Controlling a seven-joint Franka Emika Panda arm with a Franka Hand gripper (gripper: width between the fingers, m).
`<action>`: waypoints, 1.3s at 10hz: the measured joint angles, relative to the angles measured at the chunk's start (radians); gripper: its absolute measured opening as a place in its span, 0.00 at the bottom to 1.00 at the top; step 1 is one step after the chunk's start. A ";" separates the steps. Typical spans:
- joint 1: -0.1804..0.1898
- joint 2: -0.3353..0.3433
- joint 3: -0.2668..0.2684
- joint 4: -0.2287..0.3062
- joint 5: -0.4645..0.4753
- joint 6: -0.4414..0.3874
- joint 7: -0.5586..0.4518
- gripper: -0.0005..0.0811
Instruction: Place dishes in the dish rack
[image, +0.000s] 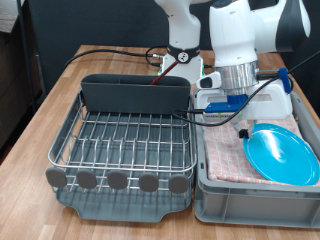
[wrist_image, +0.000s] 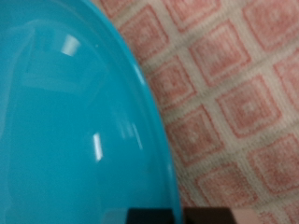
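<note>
The bright-blue plate (image: 282, 155) lies on the pink checkered cloth in the grey crate at the exterior view's right. It fills about the left half of the wrist view (wrist_image: 75, 121), very close to the camera. My gripper (image: 244, 128) hangs low over the crate, just at the plate's left rim; its dark fingertips show at the bottom of the wrist view. The dish rack (image: 120, 150) stands to the left with its wire grid bare. A slim reddish stick, likely the wooden spoon (image: 159, 74), pokes up at the cutlery compartment (image: 135, 93). I cannot pick out the white mug.
The grey crate (image: 250, 195) with the pink checkered cloth (image: 230, 150) sits against the rack's right side. The cloth also shows in the wrist view (wrist_image: 234, 84). Black cables (image: 110, 52) run across the wooden table behind the rack. The arm's base stands at the back.
</note>
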 joint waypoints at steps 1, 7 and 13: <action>0.021 -0.011 -0.033 -0.001 -0.077 -0.012 0.062 0.03; 0.116 -0.123 -0.209 -0.023 -0.544 -0.127 0.427 0.03; 0.107 -0.277 -0.247 -0.021 -0.885 -0.382 0.646 0.03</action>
